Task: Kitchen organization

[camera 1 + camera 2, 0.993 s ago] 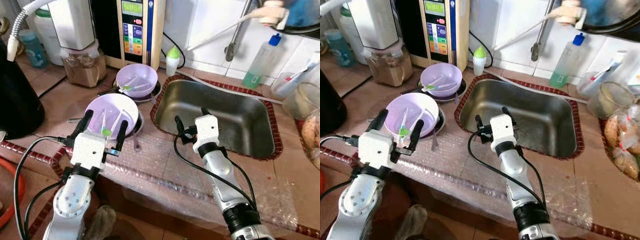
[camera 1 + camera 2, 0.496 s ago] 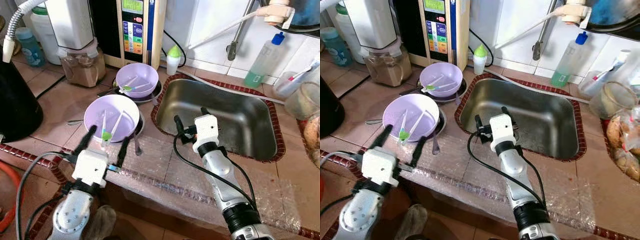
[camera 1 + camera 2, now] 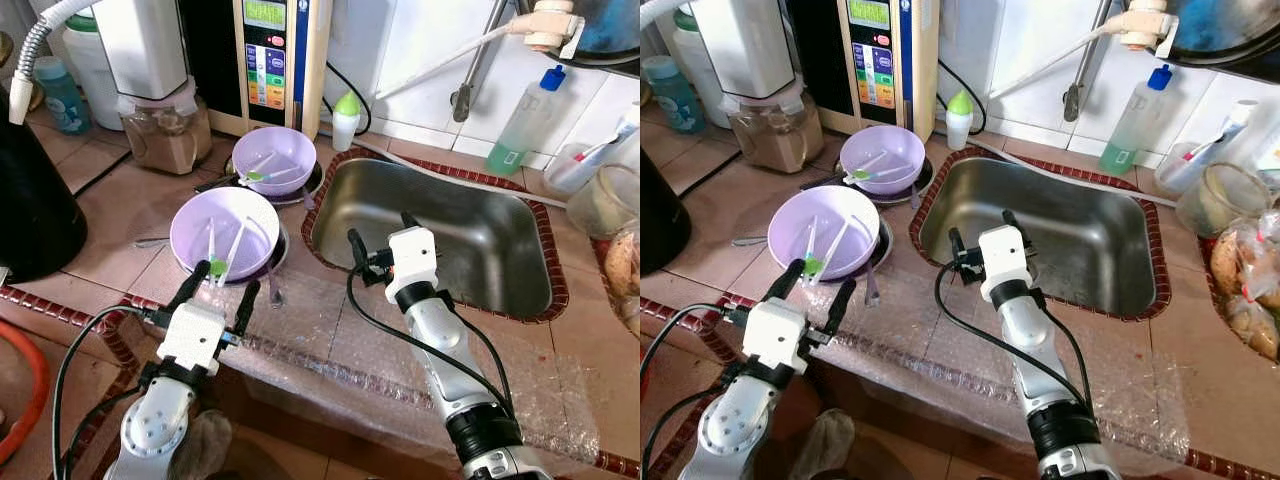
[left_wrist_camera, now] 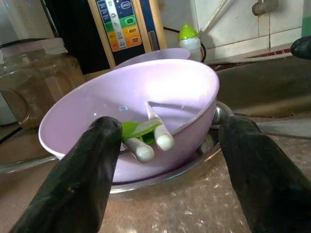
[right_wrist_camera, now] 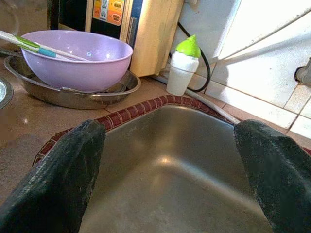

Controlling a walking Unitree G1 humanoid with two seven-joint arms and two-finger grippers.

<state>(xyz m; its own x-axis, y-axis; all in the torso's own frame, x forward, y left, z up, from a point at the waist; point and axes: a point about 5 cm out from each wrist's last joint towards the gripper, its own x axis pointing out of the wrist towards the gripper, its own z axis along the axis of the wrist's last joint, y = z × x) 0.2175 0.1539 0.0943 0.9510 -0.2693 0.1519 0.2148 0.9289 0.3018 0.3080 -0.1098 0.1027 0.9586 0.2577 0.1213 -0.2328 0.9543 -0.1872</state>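
A lilac bowl [image 3: 240,215] with white, green-tipped utensils [image 4: 146,138] in it stands on a metal plate near the counter's front. My left gripper [image 3: 223,283] is open just in front of the bowl's near rim, its fingers [image 4: 92,160] spread about half as wide as the bowl and apart from it. A second lilac bowl [image 3: 272,160] with utensils sits on another metal plate farther back. My right gripper [image 3: 380,228] is open and empty over the left part of the steel sink [image 3: 470,250].
Bubble wrap [image 3: 350,340] covers the counter's front edge. A spoon [image 3: 272,290] lies right of the near bowl. A water purifier [image 3: 270,60], glass jar [image 3: 160,135], small green-capped bottle [image 5: 182,68] and soap bottle [image 3: 520,125] line the back. A black appliance [image 3: 30,200] stands at left.
My left gripper has lowered just in front of the near bowl's rim, still open. The right arm has not moved. The camera shifted slightly.
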